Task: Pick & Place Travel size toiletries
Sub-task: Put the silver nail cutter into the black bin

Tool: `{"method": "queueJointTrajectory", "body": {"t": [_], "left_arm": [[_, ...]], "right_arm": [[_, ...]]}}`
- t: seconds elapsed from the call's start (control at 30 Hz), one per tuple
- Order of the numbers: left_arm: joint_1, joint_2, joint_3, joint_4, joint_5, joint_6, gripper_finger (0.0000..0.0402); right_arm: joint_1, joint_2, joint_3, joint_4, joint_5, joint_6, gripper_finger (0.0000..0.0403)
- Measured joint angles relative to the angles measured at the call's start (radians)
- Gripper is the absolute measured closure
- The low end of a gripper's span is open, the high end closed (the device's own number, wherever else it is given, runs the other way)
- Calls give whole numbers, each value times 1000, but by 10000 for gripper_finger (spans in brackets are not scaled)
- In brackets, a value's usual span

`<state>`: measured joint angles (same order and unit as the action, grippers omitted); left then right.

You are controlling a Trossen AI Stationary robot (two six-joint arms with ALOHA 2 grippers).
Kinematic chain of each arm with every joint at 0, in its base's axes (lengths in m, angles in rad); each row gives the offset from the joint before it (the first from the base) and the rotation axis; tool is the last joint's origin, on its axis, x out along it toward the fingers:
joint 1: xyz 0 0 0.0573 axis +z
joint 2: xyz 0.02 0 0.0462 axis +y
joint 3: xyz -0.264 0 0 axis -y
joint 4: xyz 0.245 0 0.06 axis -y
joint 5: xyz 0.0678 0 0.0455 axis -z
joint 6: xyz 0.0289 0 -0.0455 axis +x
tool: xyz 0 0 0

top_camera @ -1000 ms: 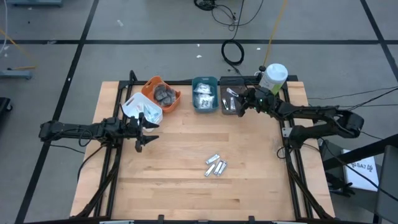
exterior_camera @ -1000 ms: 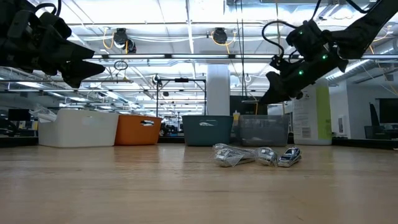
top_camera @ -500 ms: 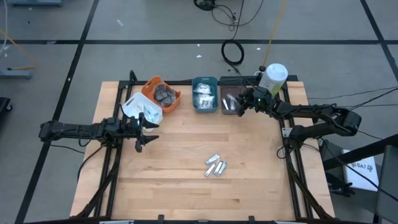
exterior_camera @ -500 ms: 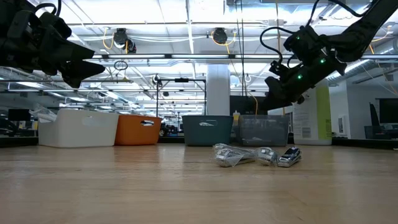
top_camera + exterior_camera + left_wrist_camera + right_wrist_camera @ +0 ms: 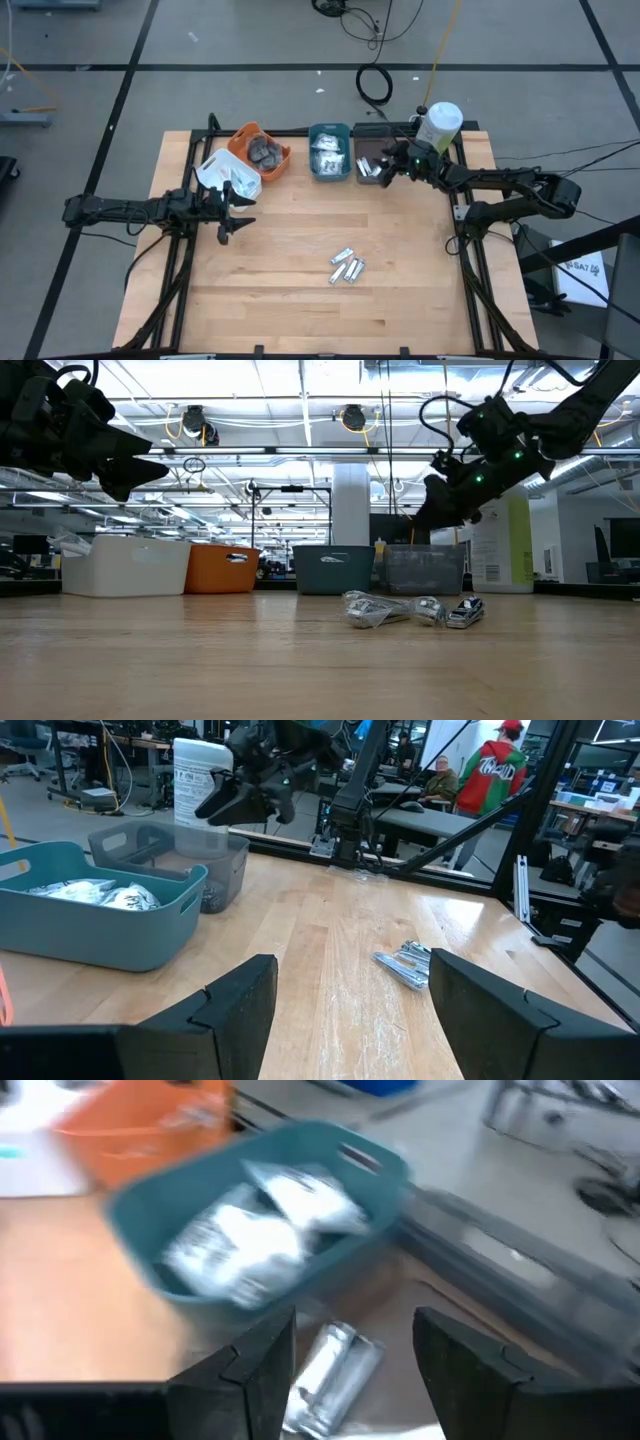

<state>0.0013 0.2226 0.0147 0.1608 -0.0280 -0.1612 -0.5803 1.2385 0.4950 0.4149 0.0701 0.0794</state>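
Right wrist view is showing the right gripper (image 5: 355,1342), jaws spread, releasing a silver tube (image 5: 330,1368) into the grey bin (image 5: 368,165); next, fetching the silver tubes (image 5: 347,267) well nearer than that bin. Left gripper (image 5: 228,210) is waiting, jaws apart.

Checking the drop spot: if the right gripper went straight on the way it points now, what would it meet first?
Probably the silver tubes lying in the grey bin: the right gripper hangs open just above them. The exact gap is unclear.

Small silver tubes (image 5: 346,267) lying clustered on the wooden tabletop's middle, white clear-wrapped packets (image 5: 327,154) heaped in the teal bin, dark grey round discs (image 5: 264,150) in the orange one.
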Motion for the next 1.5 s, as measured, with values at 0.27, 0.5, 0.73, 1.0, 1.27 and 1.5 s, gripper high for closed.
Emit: {"method": "queueJointTrajectory", "body": {"t": [0.27,0.5,0.73,1.0,1.27,1.5], "left_arm": [[0,0,0,0,0,0,146],[0,0,0,0,0,0,147],[0,0,0,0,0,0,146],[0,0,0,0,0,0,146],[0,0,0,-1,0,0,146],[0,0,0,0,0,0,146]], "right_arm": [[105,0,0,105,-249,-14,222],[317,0,0,67,-338,-20,222],[566,0,0,5,-336,-98,222],[765,4,-19,0,-198,-83,222],[845,170,-66,114,-171,26,224],[843,357,-59,295,-180,8,224]]}}
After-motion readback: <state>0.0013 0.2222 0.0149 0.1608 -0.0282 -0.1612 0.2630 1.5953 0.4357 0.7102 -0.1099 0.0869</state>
